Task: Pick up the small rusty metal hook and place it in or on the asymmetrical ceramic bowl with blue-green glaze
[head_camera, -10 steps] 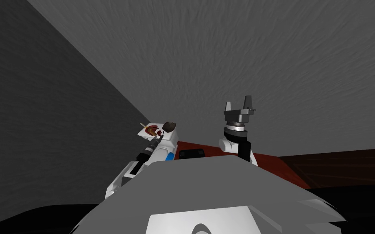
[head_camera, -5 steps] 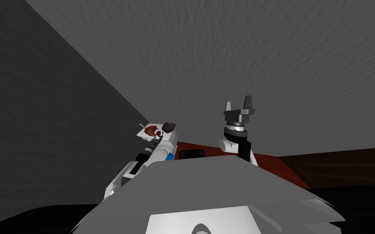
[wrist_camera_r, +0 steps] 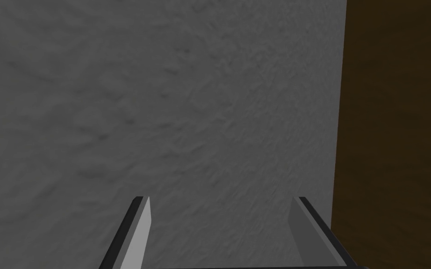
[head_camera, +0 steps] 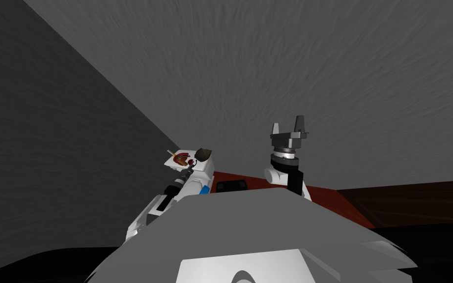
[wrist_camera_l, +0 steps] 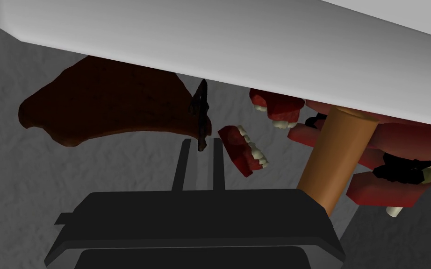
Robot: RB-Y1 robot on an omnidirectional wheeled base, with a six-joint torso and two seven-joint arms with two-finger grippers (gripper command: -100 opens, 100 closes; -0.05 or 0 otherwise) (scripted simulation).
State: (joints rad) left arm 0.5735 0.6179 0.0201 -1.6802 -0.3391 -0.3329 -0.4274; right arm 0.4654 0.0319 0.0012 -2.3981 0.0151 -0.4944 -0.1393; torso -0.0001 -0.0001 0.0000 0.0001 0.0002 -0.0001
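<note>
The small dark rusty hook (wrist_camera_l: 202,112) stands against a white slab (wrist_camera_l: 256,46), right beside a dark brown, lopsided bowl (wrist_camera_l: 102,102). My left gripper (wrist_camera_l: 201,142) is shut on the hook's near end, with both thin fingers close together on either side of it. In the head view the left gripper (head_camera: 189,168) reaches onto a small white stand (head_camera: 206,172), where the bowl (head_camera: 203,154) sits at the far edge. My right gripper (head_camera: 289,128) is raised in front of the grey wall, open and holding nothing.
Red denture-like pieces with white teeth (wrist_camera_l: 245,149) lie just beside the hook. An orange-brown cylinder (wrist_camera_l: 336,154) and more red pieces (wrist_camera_l: 387,187) crowd that side. A red-brown surface (head_camera: 338,201) runs below the right arm, with grey walls behind.
My left gripper's fingers have come together on the hook. My head camera has shifted slightly. The right arm has not moved.
</note>
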